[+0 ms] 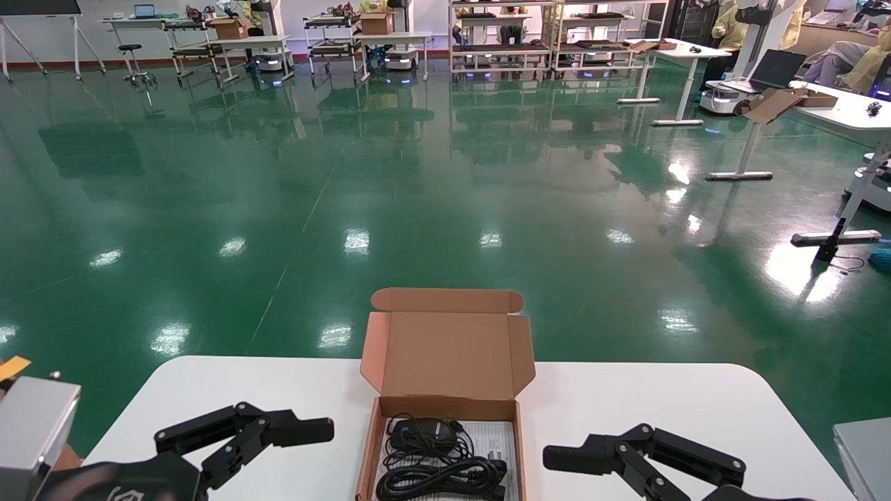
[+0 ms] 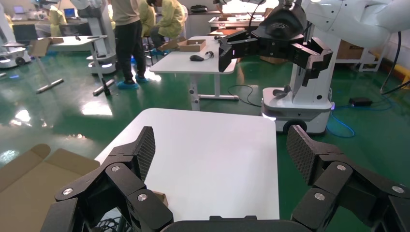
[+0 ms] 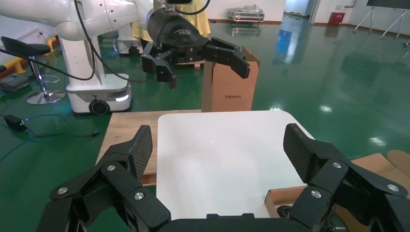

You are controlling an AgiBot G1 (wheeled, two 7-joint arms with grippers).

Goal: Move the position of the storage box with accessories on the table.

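From the head camera, the storage box sits on the table in the middle, near the front, with its lid flap standing open toward the far edge. Inside lie the accessories: a small black mouse-like device at the back, coiled black cables in front of it, and a white paper sheet underneath. The left gripper hovers beside the box on its left, fingers spread apart and holding nothing; the right gripper hovers on the other side, likewise spread and empty. Bare white tabletop lies to both sides of the box, out to the rounded far corners, and green floor stretches beyond. In the left wrist camera, the left gripper is released, its two fingers wide apart over the bare table, with the open cardboard flap at one side. In the right wrist camera, the right gripper is also released above the white top, with a corner of the box just beside one finger.
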